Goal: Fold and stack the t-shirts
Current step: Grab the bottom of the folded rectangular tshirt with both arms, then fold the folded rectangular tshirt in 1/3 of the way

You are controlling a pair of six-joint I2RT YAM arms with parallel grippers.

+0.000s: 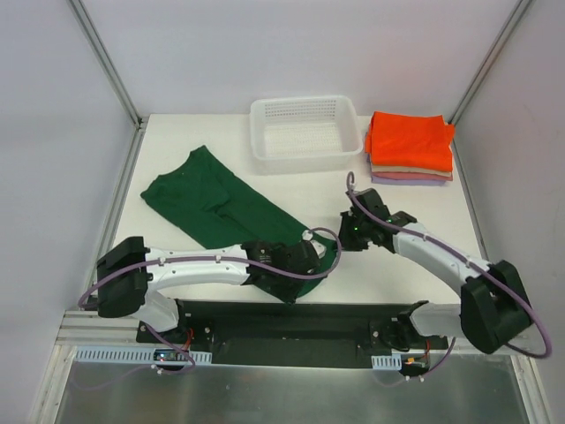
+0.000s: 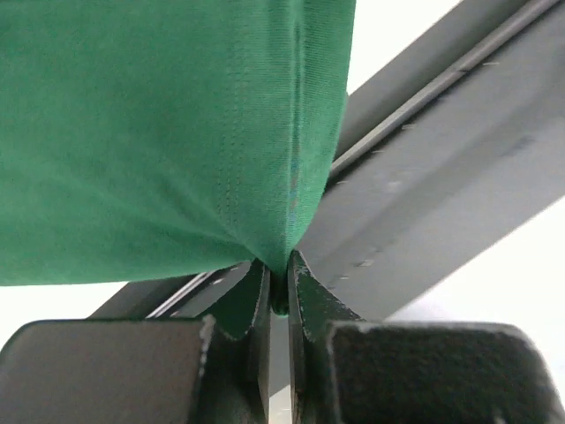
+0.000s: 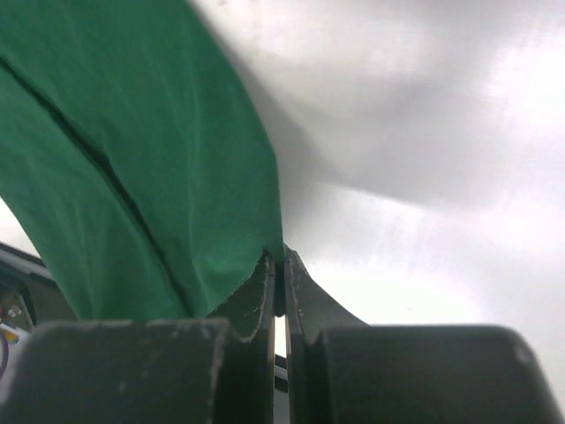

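The left hand [image 2: 280,276] pinches the near corner of the green t-shirt [image 1: 212,201], and the right hand [image 3: 279,265] grips the same end. The rest of it lies on the desk [image 1: 309,190], at the left side. The folded t-shirts [image 1: 409,141] are stacked beside the basket [image 1: 305,100].

Table [image 1: 415,261], far to near:
- Basket [image 1: 305,161]: far edge, centre.
- Stack of folded t-shirts [image 1: 410,146]: far right, just beside the basket, apart from it; seemingly three or four layers.
- Spread t-shirt [image 1: 212,203]: left half, lying diagonally from far left to near centre.
- Left gripper [image 2: 280,283] and right gripper [image 3: 279,274]: side by side at the shirt's near end, each pinching its edge.
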